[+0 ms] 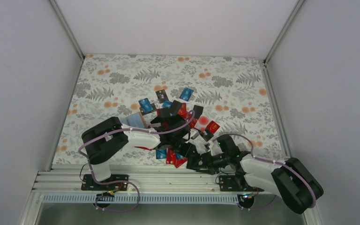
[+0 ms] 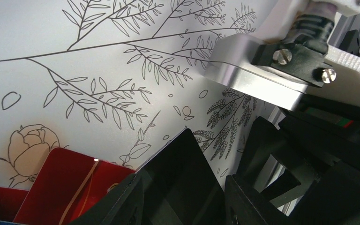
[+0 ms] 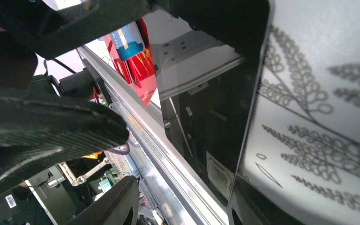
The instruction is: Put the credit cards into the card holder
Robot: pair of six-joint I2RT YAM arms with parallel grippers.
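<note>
**Item: credit cards** (image 1: 144, 104). Blue, red and black, scattered in a loose heap at the middle of the floral tabletop (image 1: 122, 79). A few lie nearer, by the near edge between the two arms. Both arms reach into the heap.

**Item: black card** (image 2: 183, 173). It stands raised between the left fingers (image 2: 122, 204), its two side edges meeting them, so it looks clamped across its width. A red card (image 2: 61, 187) lies flat just left of it.

**Right fingers** (image 3: 117, 201). They stand apart. A glossy black card, likely the same one, fills the right wrist view and runs down to one finger. The other finger is clear of it, so there is no grip on that side.

**Item: card holder** (image 1: 144, 120). Probably the tan patch just beyond the left arm, at the left of the heap. It is mostly hidden, so this is uncertain.

**Handling, as judged.**
- The cards are light, thin and stiff with some spring.
- Their faces are slick, so they may slide or snap free.
- They are best held by opposite edges, or by a corner lifted off the pile.
- The holder looks soft and would need steadying by its closed edge, with the slot left free.
</note>
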